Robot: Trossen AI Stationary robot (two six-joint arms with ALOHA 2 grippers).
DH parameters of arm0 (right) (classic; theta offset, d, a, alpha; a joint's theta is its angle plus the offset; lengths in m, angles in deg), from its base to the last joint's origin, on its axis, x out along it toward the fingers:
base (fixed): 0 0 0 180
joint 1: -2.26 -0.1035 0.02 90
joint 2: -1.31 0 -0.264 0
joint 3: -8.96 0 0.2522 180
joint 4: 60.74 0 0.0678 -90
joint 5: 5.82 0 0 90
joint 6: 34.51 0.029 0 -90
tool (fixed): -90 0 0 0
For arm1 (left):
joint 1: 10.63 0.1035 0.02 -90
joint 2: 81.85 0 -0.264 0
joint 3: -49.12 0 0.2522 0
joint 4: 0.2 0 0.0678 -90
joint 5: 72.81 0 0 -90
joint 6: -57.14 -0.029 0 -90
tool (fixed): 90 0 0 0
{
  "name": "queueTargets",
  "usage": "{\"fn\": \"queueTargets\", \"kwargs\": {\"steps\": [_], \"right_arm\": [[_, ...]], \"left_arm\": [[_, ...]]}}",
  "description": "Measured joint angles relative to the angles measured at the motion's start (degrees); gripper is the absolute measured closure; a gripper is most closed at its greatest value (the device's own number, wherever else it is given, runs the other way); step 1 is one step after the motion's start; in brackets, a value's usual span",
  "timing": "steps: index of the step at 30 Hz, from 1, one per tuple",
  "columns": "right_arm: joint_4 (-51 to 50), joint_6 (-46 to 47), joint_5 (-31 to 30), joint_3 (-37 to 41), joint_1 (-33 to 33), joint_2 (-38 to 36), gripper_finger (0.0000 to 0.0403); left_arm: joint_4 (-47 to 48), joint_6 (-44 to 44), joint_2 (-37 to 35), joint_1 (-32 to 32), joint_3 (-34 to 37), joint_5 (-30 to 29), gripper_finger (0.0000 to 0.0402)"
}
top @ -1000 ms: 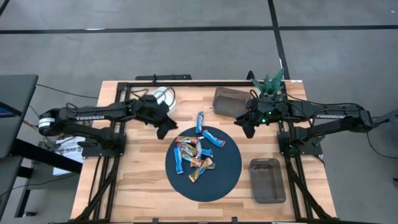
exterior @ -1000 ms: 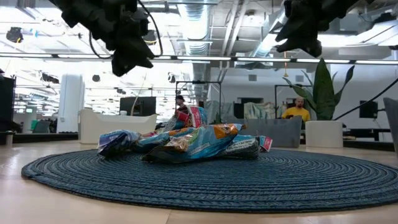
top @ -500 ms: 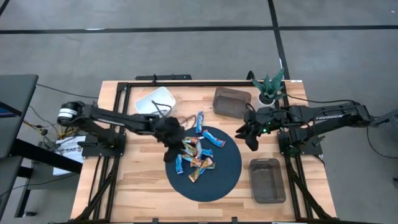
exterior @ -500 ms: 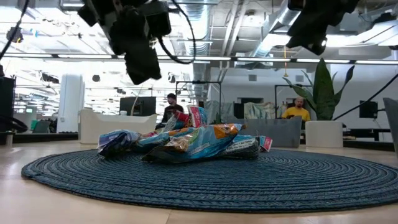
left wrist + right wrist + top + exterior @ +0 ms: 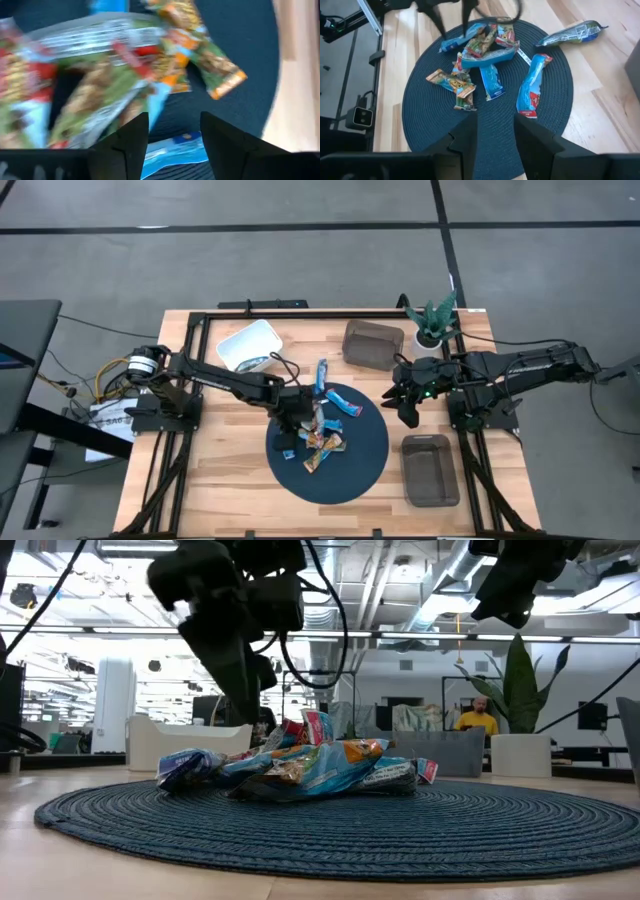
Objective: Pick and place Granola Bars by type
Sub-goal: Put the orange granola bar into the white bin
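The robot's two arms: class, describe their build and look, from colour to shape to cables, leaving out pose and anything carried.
Both arms are dark, slim and jointed. The left arm trails coloured cables at its base, and the right arm shows a small green light near its wrist. The left hand ends in two flat, dark, angular fingers; the right hand looks the same.
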Motion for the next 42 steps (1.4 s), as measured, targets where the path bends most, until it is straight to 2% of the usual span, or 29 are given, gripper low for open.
{"fn": "queueTargets", "kwargs": {"steps": [2,7,17,21,28,34,42], "right_arm": [[0.02,-0.02,-0.02,-0.02,0.06,0.00,0.0284],[-0.01,-0.18,-0.05,-0.02,0.07,0.00,0.0284],[-0.05,-1.52,-0.14,-0.07,0.17,-0.04,0.0284],[0.05,-1.66,-0.17,-0.11,0.17,-0.04,0.0284],[-0.87,-2.31,-0.20,-0.09,0.22,-0.02,0.0284],[-1.13,-2.56,-0.22,-0.09,0.22,-0.02,0.0284],[-1.35,-2.56,-0.22,-0.09,0.22,-0.02,0.0284]], "left_arm": [[0.19,-2.24,0.25,-1.42,0.00,-0.22,0.0227],[0.11,-5.67,0.25,-3.85,0.00,-7.25,0.0227],[-3.30,-7.08,4.12,-3.80,-0.07,-8.51,0.0227],[-4.42,-8.26,5.02,-3.57,-0.04,-12.97,0.0227],[-5.35,-9.52,5.02,-2.22,0.22,-11.86,0.0227],[-6.13,-10.60,7.86,-1.90,0.22,-6.73,0.0227],[-6.56,-10.35,10.48,-2.29,-0.17,-9.43,0.0227]]}}
